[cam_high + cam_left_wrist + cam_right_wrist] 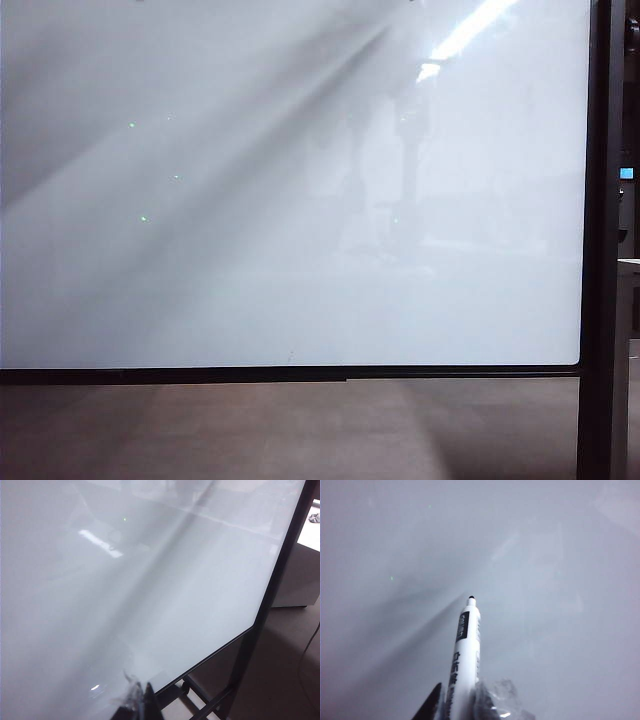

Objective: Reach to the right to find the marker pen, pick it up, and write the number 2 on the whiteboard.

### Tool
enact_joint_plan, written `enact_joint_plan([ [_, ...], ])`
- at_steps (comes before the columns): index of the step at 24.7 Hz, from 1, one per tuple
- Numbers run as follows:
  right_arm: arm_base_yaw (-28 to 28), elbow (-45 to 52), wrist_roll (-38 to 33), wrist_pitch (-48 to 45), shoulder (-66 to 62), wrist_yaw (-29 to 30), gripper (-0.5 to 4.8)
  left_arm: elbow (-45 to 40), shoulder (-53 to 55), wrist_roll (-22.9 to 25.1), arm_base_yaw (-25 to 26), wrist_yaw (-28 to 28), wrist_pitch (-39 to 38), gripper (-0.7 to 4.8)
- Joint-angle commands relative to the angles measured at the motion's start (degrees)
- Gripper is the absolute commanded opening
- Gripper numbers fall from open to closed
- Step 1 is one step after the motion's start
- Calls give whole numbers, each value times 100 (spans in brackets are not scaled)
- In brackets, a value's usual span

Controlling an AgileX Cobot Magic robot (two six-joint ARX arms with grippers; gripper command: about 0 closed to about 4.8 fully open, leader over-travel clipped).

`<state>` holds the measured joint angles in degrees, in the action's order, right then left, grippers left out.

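1. Between the right gripper point(457, 702) jaws, closed on it, the marker pen point(464, 650) was held: white barrel, dark tip toward the whiteboard point(300, 200); contact couldn't be judged.
2. Black edging point(300, 374) was seen bounding the board; the left gripper point(140, 700) showed only partly, its opening not told.

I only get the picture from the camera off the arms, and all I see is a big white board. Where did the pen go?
Observer: The right gripper holds the marker pen, shut on its barrel, dark tip aimed at the whiteboard.
Operator: Is anything written yet?
Observer: No stroke shows in the right wrist view around the tip; whether the tip touches the board, I cannot tell.
Operator: And the other arm?
Observer: The left gripper shows only at the edge of its wrist view, near the board's lower black edging, holding nothing that I can see.
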<state>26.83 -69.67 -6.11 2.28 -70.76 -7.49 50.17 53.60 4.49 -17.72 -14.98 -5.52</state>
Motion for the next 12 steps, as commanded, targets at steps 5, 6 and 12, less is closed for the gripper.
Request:
enact_joint_plan([
  [5, 15, 999, 17, -1895, 125, 101, -1, 44, -15, 24, -2, -28, -109, -5],
  [6, 15, 973, 17, -1954, 125, 98, -1, 44, -15, 22, -2, -28, -116, -5],
  [12, 13, 800, 37, -1904, 22, -7, -1, 44, -15, 24, -2, -28, -127, -5],
])
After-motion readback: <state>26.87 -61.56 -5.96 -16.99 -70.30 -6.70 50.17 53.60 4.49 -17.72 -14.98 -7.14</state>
